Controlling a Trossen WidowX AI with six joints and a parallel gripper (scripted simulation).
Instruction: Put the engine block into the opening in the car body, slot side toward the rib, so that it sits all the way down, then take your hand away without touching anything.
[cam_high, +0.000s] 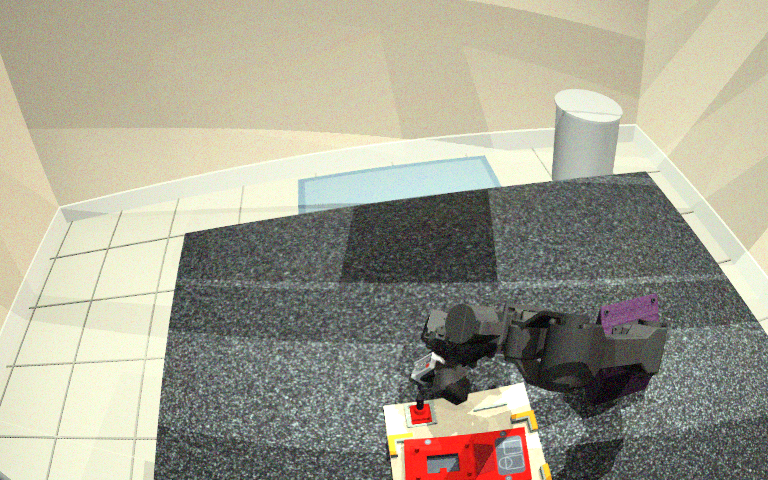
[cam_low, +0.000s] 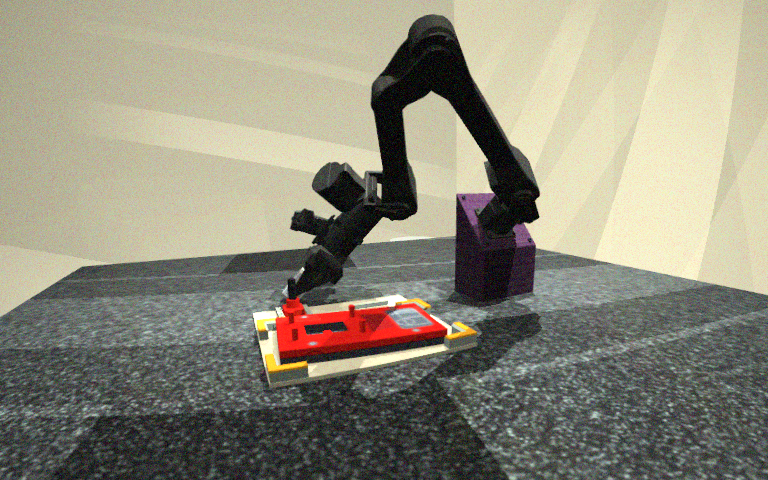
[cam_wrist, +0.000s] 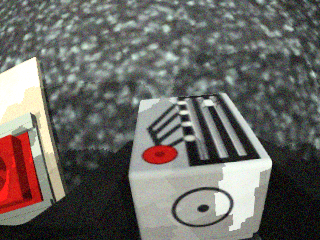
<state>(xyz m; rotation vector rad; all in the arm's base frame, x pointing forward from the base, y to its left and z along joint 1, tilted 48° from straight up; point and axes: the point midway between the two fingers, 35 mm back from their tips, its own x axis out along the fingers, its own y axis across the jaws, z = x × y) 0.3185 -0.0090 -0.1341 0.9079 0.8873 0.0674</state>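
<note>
The engine block (cam_high: 423, 369) (cam_wrist: 200, 175) is a light grey box with black slots and a red disc on one face. It is between the fingers of my gripper (cam_high: 432, 367) (cam_low: 300, 286) (cam_wrist: 200, 200), which is shut on it. The gripper is tilted and low, just behind the back left part of the board. The exterior view mostly hides the block. The red car body (cam_high: 417, 464) (cam_low: 317, 345) lies on the board. Its rectangular opening (cam_high: 442, 463) (cam_low: 323, 327) holds no block. A small red rib shows at the opening's front edge.
The cream board (cam_high: 453, 420) (cam_low: 351, 370) has yellow-topped corner brackets. A red square piece with an upright black post (cam_high: 420, 413) (cam_low: 292, 308) stands at its back left, close to the gripper. The purple arm base (cam_high: 628, 311) (cam_low: 472, 260) stands behind right.
</note>
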